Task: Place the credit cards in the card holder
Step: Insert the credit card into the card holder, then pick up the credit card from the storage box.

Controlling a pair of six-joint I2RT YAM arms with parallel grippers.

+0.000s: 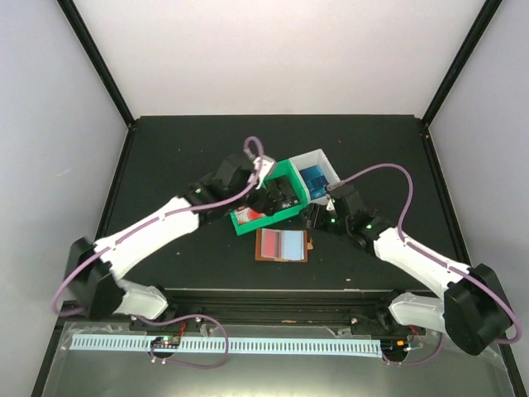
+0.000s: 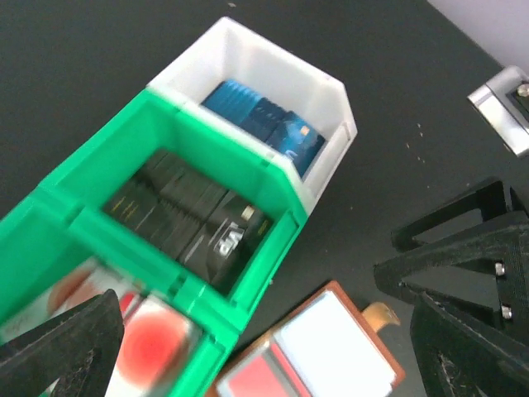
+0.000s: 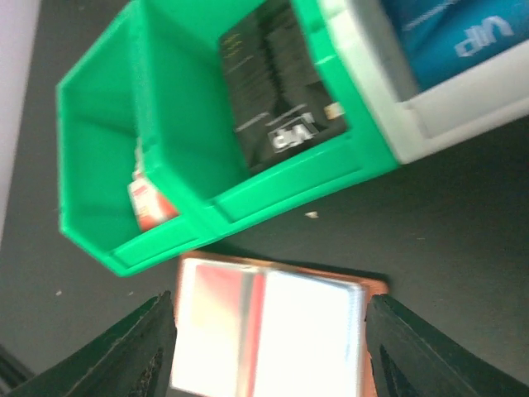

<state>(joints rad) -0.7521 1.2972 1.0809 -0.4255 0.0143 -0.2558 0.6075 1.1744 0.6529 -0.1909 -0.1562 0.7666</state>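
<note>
I read "VIP" on the blue card beyond the right claw; the black card's print was the same.

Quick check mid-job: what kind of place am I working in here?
Probably a lab robot test cell: plain white walls in a black frame enclose a black table, with cards sorted by colour into bins staged on it.

White arms with black joints carry purple cables; the left gripper is black, screw-fastened.
</note>
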